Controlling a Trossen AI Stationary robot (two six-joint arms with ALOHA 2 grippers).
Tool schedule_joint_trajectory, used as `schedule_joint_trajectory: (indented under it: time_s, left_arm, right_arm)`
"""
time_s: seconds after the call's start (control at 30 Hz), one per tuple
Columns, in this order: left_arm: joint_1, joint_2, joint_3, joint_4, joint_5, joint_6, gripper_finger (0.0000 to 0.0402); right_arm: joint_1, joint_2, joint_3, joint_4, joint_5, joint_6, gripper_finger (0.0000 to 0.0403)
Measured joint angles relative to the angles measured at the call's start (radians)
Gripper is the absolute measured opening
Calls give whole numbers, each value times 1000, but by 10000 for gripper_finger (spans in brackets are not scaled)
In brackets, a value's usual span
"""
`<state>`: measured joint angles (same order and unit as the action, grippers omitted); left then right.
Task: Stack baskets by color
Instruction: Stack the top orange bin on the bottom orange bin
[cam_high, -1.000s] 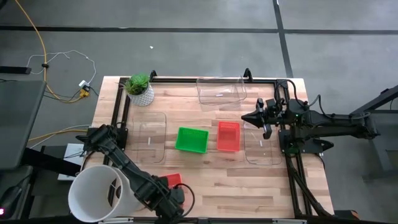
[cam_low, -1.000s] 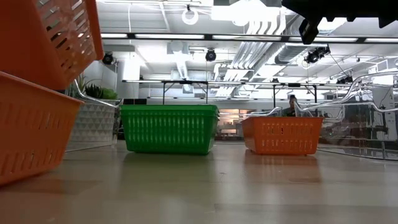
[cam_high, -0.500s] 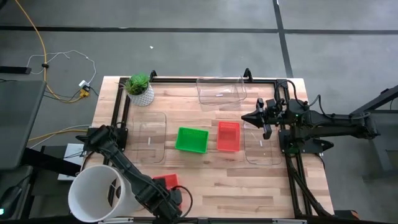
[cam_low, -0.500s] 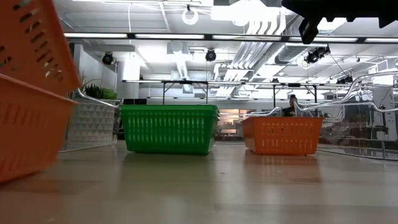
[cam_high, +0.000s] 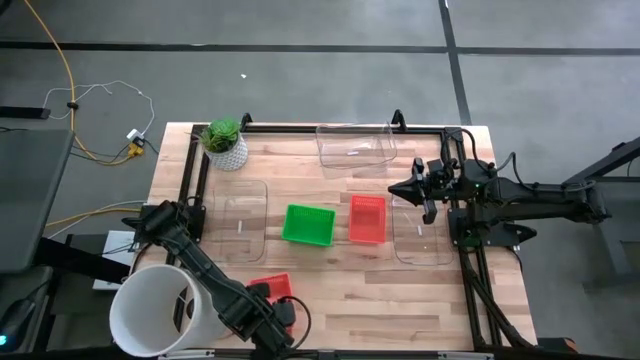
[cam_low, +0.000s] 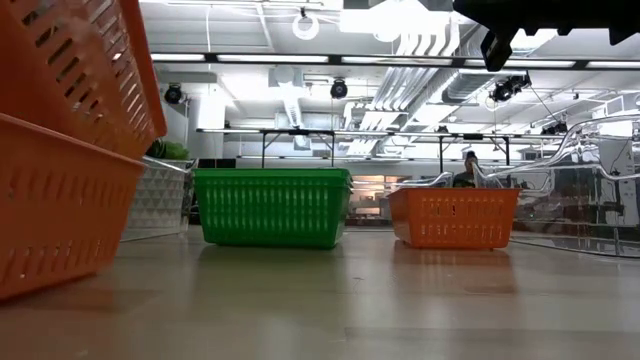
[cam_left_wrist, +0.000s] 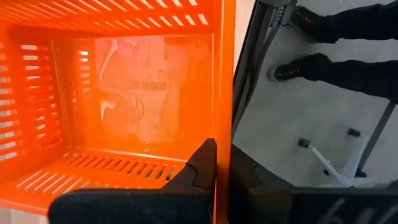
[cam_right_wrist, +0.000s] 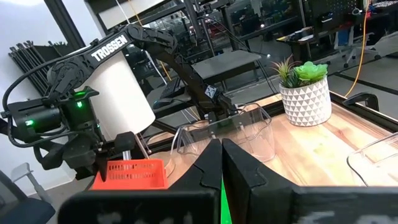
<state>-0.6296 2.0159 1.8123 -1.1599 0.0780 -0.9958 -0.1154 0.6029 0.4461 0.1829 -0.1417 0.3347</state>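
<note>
Red baskets: two (cam_high: 268, 287) at the near left of the table, the upper one clamped by its rim wall in the left gripper (cam_high: 272, 305) and tilted in the low view; another (cam_high: 367, 218) rests flat near the table's middle.
Green basket: (cam_high: 309, 223) just left of the middle red one, close beside it — whether they touch I cannot tell.
Clear baskets: one (cam_high: 243, 221) left of the green, one (cam_high: 357, 147) at the far edge, one (cam_high: 421, 233) on the right.
Left gripper: fingers pinched shut on the upper near red basket's wall; the wrist view looks down into its mesh interior.
Right gripper: (cam_high: 398, 187) closed on nothing — poised over the far end of the right clear basket.
Bucket: white (cam_high: 155, 308), at the near left corner beside the left arm.
Plant: (cam_high: 224, 142) in a white pot, far left corner.
</note>
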Motion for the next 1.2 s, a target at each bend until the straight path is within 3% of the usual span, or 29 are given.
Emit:
schedule_joint_trajectory:
  time_s: [0.93,1.2]
  left_arm:
    - [9,-34,34,-43,-15,68,107]
    - [105,-115,61,0,-200,240,100]
  right_arm:
    - [0,0,0,-2,8,-3,0]
    - [0,0,0,0,8,3,0]
